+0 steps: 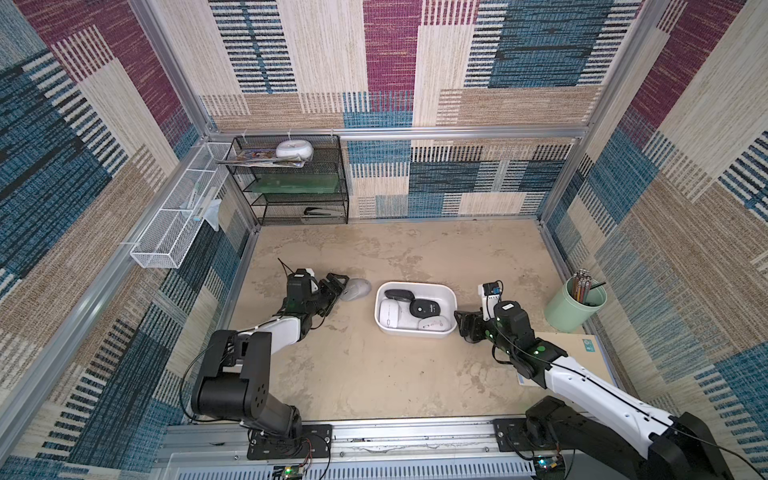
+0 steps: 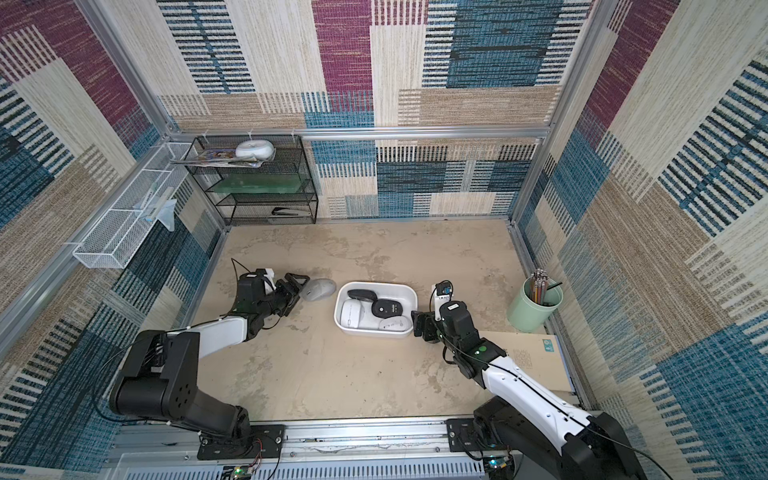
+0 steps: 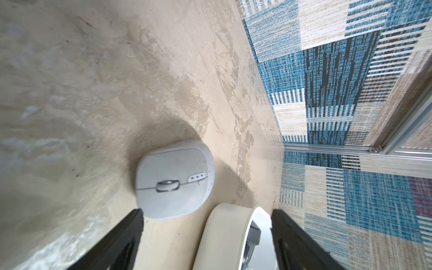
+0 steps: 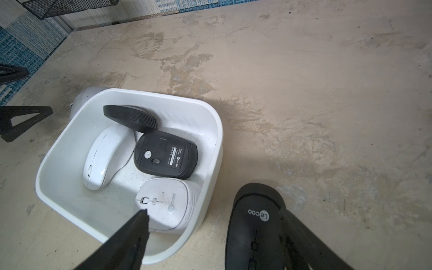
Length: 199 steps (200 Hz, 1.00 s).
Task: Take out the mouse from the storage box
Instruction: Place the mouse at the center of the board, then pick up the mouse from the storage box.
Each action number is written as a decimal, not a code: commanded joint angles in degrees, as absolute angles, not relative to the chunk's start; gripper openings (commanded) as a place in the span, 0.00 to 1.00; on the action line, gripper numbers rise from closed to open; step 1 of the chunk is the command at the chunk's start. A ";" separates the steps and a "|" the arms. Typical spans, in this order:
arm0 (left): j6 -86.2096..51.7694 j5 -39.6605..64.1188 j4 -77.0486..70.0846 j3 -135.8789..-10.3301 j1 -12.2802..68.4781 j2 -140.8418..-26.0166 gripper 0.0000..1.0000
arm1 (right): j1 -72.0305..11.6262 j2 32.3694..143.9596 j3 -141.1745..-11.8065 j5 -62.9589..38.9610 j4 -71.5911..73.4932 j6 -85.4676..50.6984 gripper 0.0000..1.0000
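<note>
Left wrist view showed the left gripper [image 3: 207,212] with its jaws spread and empty. The grey mouse [image 3: 174,180] lay buttons up on the table [image 3: 93,93] just past its fingertips, beside the storage box [image 3: 224,233]. I judged this a release (one tip looked very near the shell), so the retreat should go straight back, with no sideways sweep. The right gripper [image 4: 215,215] gaped too, unclamped. A black mouse [image 4: 254,224] marked "Lecoo" lay on the table between its fingers, outside the box. Four mice lay inside; the overturned one's label [image 4: 174,155] was too small to read.
</note>
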<state>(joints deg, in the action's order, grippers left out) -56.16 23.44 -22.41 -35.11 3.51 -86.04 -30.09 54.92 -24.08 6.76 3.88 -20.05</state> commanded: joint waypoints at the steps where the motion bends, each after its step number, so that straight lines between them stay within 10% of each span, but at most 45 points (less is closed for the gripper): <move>1: -49.91 19.17 -9.85 -34.79 3.44 -81.15 0.91 | -30.80 57.02 -26.81 3.78 3.20 -18.97 0.89; 95: -35.60 15.39 8.09 -26.15 3.56 -49.67 0.98 | -35.19 76.55 -42.34 -2.35 2.95 -10.12 0.88; 199: -33.70 17.30 5.62 -23.23 3.58 -44.42 0.99 | -38.65 96.42 -58.49 -3.87 -1.17 -2.78 0.80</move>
